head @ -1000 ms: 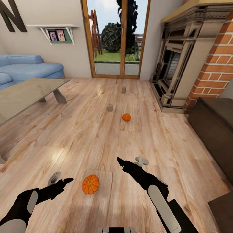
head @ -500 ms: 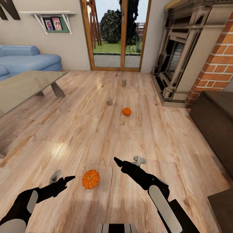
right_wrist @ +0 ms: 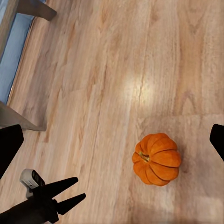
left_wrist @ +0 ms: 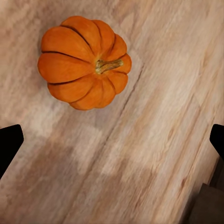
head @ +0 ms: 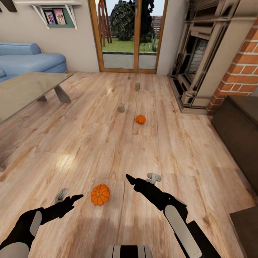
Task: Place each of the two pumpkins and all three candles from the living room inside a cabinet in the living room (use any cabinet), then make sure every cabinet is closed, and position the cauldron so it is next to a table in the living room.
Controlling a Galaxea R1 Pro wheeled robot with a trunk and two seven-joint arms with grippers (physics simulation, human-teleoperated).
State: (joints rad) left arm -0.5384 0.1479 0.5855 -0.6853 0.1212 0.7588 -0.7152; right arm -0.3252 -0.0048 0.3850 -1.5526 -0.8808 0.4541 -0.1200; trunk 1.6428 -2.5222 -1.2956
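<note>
Jaws apart, flanking near pumpkin (head: 100,194)

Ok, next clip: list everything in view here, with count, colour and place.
pumpkins: 2, orange; near one on floor between arms, far one mid-floor
candles: 2 seen, beige-grey; and, floor beyond far pumpkin
coffee table: 1, grey glass top, left
sofa: 1, blue, far left
cabinet: 1, dark brown, right
fireplace: 1, stone and brick, right
glass door: 1, wood-framed, back wall
left tool: black, open
right tool: black, open
</note>
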